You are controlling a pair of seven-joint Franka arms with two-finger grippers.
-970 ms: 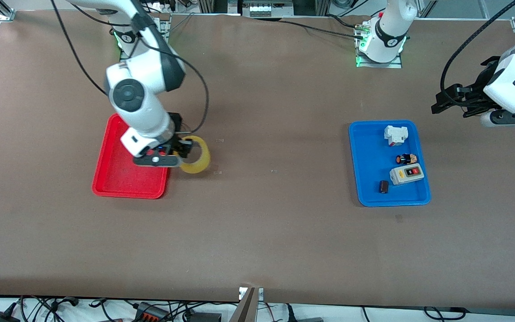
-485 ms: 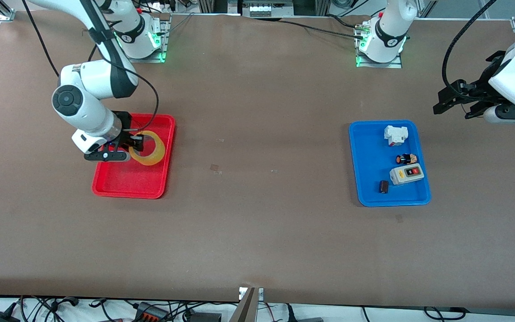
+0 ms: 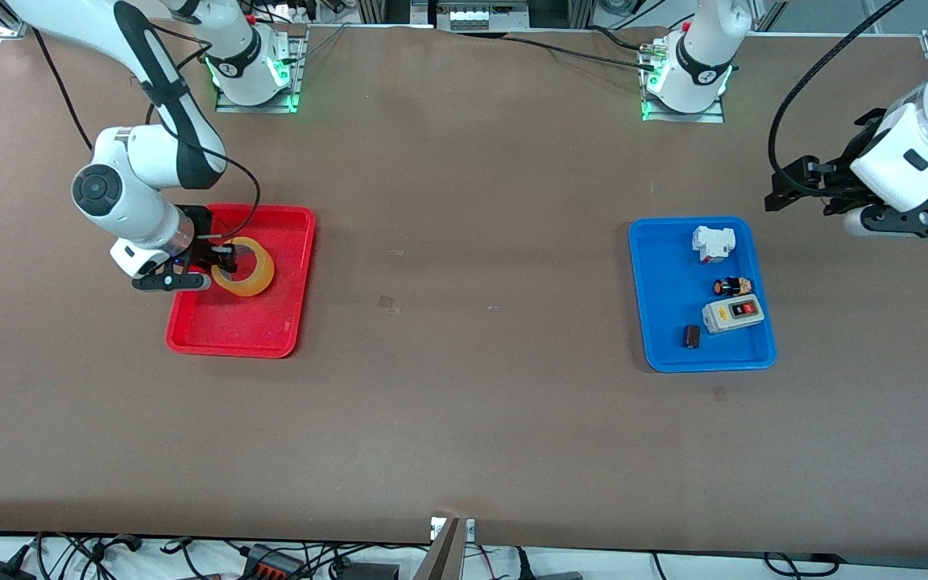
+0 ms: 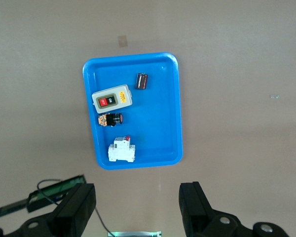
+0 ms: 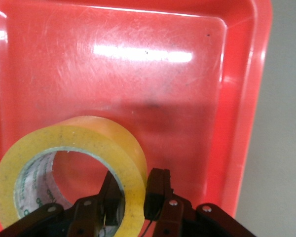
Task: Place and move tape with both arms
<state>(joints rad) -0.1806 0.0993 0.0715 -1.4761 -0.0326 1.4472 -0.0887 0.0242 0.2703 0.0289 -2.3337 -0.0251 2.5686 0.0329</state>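
Observation:
The tape (image 3: pixel 258 282) is a translucent yellow roll, held tilted just above the red tray (image 3: pixel 238 338). My right gripper (image 3: pixel 226 259) is shut on it over the tray's end nearest the right arm's base. In the right wrist view one finger sits inside the hole and one outside the tape's (image 5: pixel 103 136) wall, with the gripper (image 5: pixel 134 180) above the tray's floor (image 5: pixel 138 74). My left gripper (image 3: pixel 786 187) is open and empty, up in the air past the blue tray (image 3: pixel 665 322) at the left arm's end of the table. Its fingers (image 4: pixel 76 210) stand wide apart in the left wrist view.
The blue tray (image 4: pixel 163 123) holds a grey switch box (image 3: pixel 732 312), a white breaker (image 3: pixel 712 242), a black and orange button (image 3: pixel 731 286) and a small dark cylinder (image 3: pixel 691 337). Bare brown table lies between the two trays.
My right arm carried the tape from beside the red tray to over it, toward the right arm's end, and lowered it. My left arm shifted slightly.

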